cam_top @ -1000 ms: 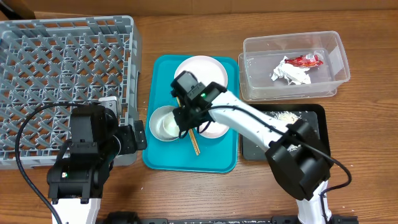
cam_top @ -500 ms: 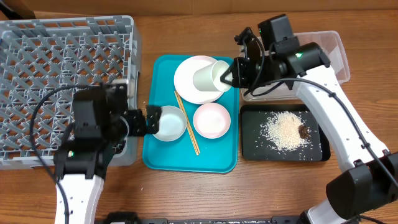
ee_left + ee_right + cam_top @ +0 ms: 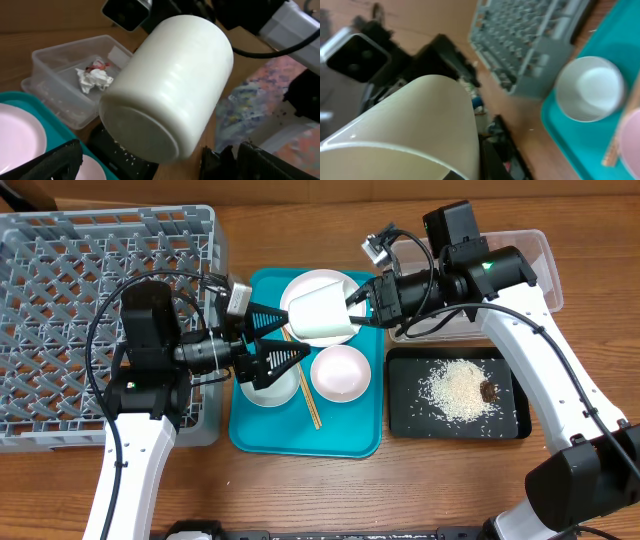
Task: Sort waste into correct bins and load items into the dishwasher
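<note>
My right gripper (image 3: 358,302) is shut on the rim of a white cup (image 3: 322,312) and holds it on its side above the round white plate (image 3: 310,285). My left gripper (image 3: 276,340) is open, its fingers spread just left of the cup's base. In the left wrist view the cup (image 3: 170,85) fills the space above the open fingers (image 3: 150,170). In the right wrist view the cup (image 3: 415,120) hides the jaws. A pink bowl (image 3: 340,372), a white bowl (image 3: 272,388) and chopsticks (image 3: 311,408) lie on the teal tray (image 3: 350,435).
The grey dish rack (image 3: 90,300) stands at the left. The clear tub (image 3: 55,85) holds white paper (image 3: 92,79) and a red wrapper (image 3: 98,64). The black tray (image 3: 400,420) holds rice (image 3: 458,388) and a brown scrap (image 3: 487,392).
My right gripper carried the white cup up over the plate. My left gripper rose from beside the white bowl, swung toward the cup and now stands wide open at its base.
</note>
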You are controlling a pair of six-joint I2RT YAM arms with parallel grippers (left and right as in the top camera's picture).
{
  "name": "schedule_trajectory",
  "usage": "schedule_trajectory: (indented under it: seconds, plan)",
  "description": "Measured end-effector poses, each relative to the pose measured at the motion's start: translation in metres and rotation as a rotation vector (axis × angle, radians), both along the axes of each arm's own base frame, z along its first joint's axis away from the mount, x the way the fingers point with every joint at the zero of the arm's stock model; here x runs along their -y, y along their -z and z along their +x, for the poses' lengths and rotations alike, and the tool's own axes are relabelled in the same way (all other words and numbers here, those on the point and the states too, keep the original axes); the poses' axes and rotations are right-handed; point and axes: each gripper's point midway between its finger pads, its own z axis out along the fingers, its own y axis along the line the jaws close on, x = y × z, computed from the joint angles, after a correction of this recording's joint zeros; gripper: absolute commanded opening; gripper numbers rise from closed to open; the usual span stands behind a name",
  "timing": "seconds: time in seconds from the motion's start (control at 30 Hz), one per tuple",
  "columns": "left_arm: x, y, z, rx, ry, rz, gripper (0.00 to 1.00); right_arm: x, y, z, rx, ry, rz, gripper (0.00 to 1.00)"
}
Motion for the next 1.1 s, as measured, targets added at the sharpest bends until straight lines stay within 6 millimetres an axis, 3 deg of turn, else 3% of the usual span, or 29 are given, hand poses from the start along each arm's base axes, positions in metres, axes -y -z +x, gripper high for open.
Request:
schedule_trajectory:
  seconds: [0.43, 0.5, 0.57, 1.1]
  plan:
    - [0.020, -0.026, -0.013, 0.130, 0.128, -0.053, 1.00, -0.019, -0.013, -0.024, -0.015, -0.104, 0.078, 0.04]
    - [0.022, -0.029, -0.014, 0.140, 0.136, -0.057, 0.93, -0.020, -0.014, -0.026, -0.017, -0.110, 0.080, 0.04]
    - [0.023, -0.030, -0.014, 0.140, 0.137, -0.060, 0.87, -0.020, -0.014, -0.026, -0.015, -0.111, 0.081, 0.04]
    - [0.023, -0.032, -0.013, 0.148, 0.131, -0.061, 0.82, -0.025, -0.014, -0.031, -0.015, -0.129, 0.083, 0.04]
